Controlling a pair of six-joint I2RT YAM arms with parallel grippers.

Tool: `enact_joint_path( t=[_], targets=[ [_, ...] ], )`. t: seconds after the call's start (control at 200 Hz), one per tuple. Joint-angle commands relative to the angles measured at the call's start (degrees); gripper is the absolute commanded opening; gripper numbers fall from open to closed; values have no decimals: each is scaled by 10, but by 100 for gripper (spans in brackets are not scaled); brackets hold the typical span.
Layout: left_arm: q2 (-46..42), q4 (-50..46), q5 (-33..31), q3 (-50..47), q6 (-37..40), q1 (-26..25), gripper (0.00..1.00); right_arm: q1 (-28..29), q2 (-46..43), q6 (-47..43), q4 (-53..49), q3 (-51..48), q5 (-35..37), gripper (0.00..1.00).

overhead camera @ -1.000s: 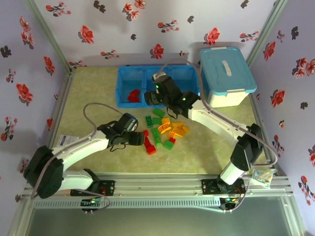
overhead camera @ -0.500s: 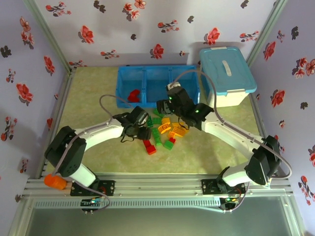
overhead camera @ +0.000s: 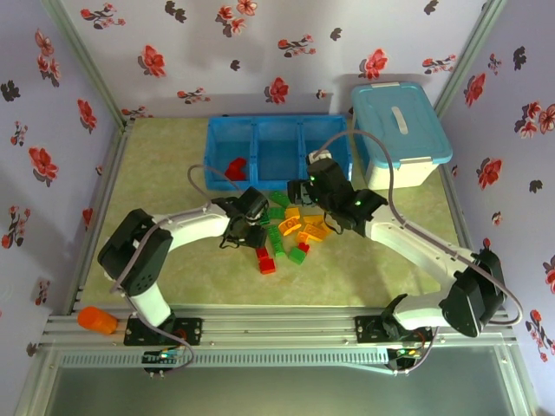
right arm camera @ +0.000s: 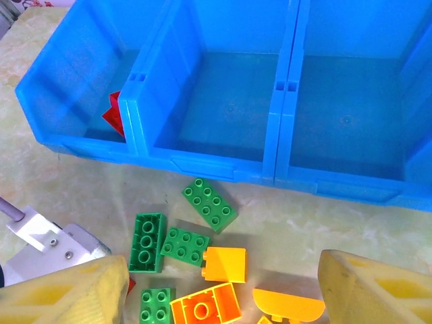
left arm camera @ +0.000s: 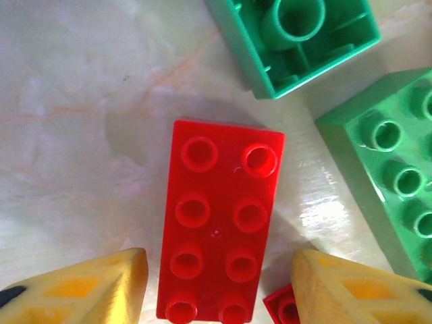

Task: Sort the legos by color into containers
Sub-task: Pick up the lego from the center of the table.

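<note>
Left hand (left arm camera: 219, 263): spread, straddling the near end of a red brick (left arm camera: 219, 226) that lies flat on the worktop (left arm camera: 67, 135), with a gap either side | brick's long axis: points straight away from the hand (narrow width across the closing line) | right hand (right arm camera: 223, 266): spread, empty, over loose bricks (right arm camera: 209, 202) beside the blue tray (right arm camera: 280, 88)

The top view looks down from high behind on the whole table (overhead camera: 165, 165). The left wrist view hangs very close, straight above a red lego (left arm camera: 219, 223). The right wrist view (farther back, tilted) faces the blue tray (right arm camera: 202, 165), sharing the legos (overhead camera: 295, 230) with the top view's centre.
</note>
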Motion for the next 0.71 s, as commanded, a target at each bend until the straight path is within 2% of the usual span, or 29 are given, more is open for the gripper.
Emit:
enact_joint_path(
  t=[0.0, 0.33, 0.58, 0.7],
  targets=[
    [14, -14, -20, 14, 8, 2, 56, -5, -19, 11, 14, -9, 12, 75],
    [32, -7, -28, 24, 4, 13, 53, -9, -28, 12, 16, -17, 14, 74],
    [24, -12, -42, 19, -5, 18, 29, -10, -39, 18, 20, -32, 16, 74],
    [0, -25, -52, 22, -6, 20, 25, -11, -43, 19, 20, -40, 20, 74]
  ],
)
